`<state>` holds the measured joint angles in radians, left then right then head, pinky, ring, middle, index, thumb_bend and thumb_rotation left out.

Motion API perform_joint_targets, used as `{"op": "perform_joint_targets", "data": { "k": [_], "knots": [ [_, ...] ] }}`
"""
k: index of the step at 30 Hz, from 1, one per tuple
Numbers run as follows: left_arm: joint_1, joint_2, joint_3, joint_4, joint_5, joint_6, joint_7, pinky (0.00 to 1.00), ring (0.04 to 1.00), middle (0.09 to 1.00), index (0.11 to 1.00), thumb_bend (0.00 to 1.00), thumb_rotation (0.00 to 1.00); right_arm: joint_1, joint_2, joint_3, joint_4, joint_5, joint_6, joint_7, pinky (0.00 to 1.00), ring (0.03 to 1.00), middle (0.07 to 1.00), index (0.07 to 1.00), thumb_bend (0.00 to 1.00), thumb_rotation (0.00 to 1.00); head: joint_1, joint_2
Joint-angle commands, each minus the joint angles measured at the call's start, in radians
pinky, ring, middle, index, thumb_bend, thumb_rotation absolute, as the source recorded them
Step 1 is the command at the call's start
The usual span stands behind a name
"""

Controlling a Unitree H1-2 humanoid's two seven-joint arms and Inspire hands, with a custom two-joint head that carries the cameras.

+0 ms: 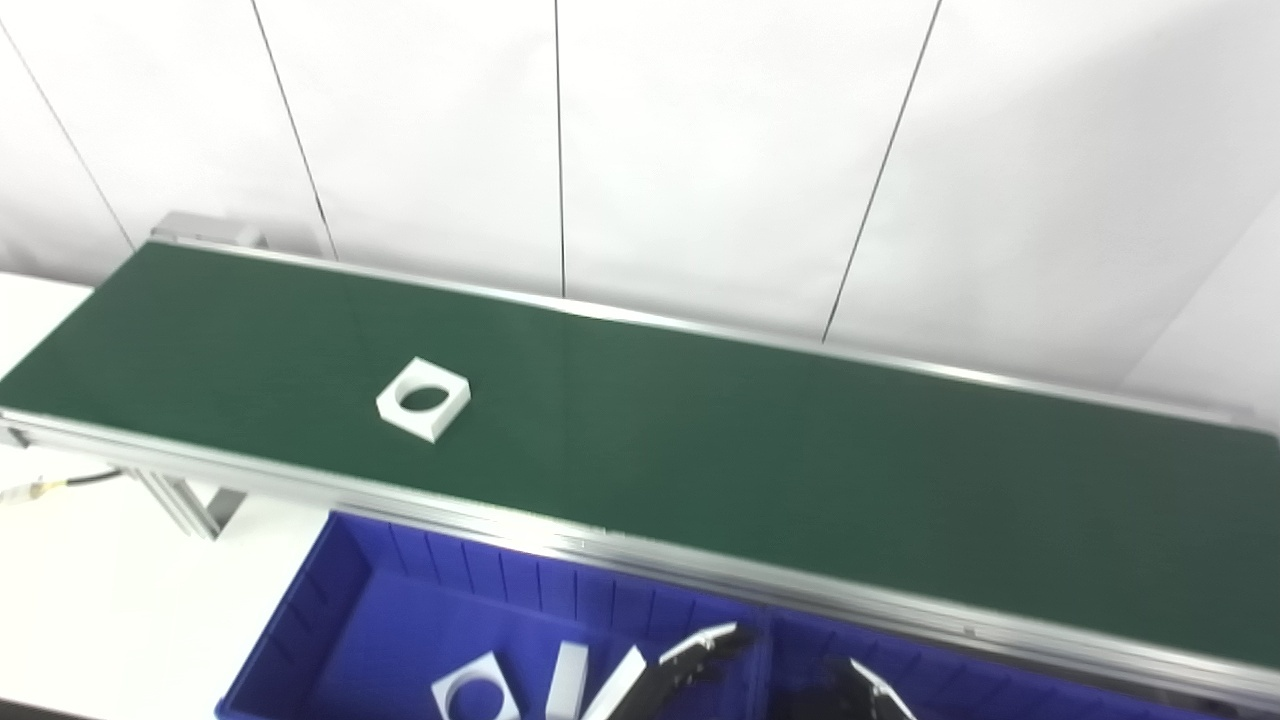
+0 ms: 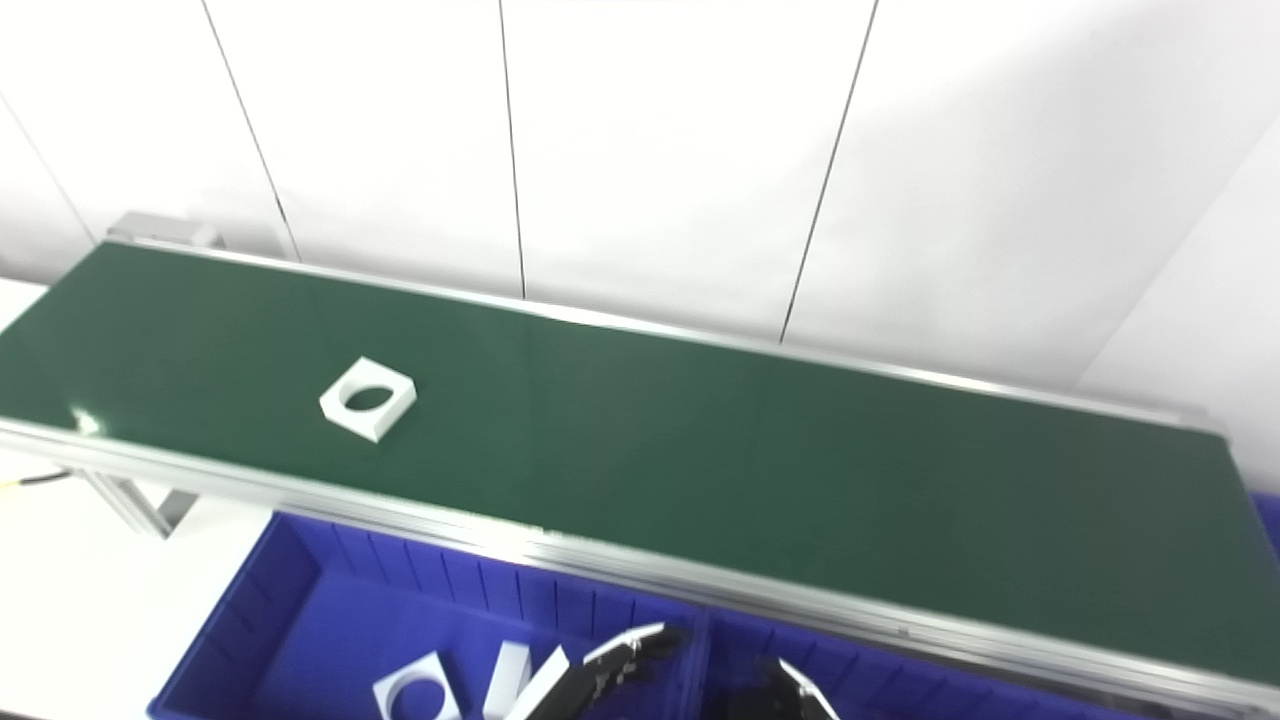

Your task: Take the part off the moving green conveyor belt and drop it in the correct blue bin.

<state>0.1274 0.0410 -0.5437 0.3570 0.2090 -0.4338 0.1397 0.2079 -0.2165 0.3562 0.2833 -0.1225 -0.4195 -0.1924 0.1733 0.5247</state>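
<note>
A long dark green conveyor belt [image 1: 700, 440] with aluminium side rails runs across the scene. Just below its near rail sit two blue plastic bins [image 1: 400, 610]; the left one holds white parts [image 1: 478, 688]. A square white part with a round hole [image 1: 424, 399] lies on the belt's left portion. Only the fingertips of the left hand [image 1: 690, 655] and right hand [image 1: 880, 692] show over the bins; whether they are apart or together cannot be told.
</note>
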Motion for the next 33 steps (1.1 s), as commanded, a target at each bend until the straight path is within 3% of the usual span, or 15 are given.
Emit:
{"op": "perform_joint_targets", "data": {
  "k": [1,18,21,33],
  "knots": [
    [-0.02,0.0,-0.019,-0.01,-0.001,-0.036,0.031,0.8,0.868,0.88,0.85,0.76,0.94,-0.013,-0.006,0.005,-0.01,0.01,-0.05,-0.014,0.82,0.852,0.857,0.819,0.85,1.0,0.004,-0.006],
    [-0.04,0.007,-0.063,0.019,-0.017,-0.036,0.079,0.77,0.851,0.863,0.833,0.74,0.89,-0.019,-0.019,0.016,0.007,0.022,-0.05,-0.014,0.83,0.865,0.867,0.822,0.81,1.0,0.039,-0.038],
    [-0.042,0.008,-0.065,0.021,-0.019,-0.036,0.08,0.77,0.851,0.863,0.835,0.75,0.88,-0.02,-0.018,0.017,0.009,0.027,-0.05,-0.009,0.84,0.866,0.867,0.828,0.77,1.0,0.031,-0.038],
    [-0.04,0.015,-0.077,-0.002,-0.016,-0.036,0.092,0.77,0.85,0.858,0.832,0.75,0.88,-0.021,-0.018,0.021,0.009,0.022,-0.05,-0.012,0.83,0.865,0.867,0.823,0.81,1.0,0.026,-0.028]
  ]
}}
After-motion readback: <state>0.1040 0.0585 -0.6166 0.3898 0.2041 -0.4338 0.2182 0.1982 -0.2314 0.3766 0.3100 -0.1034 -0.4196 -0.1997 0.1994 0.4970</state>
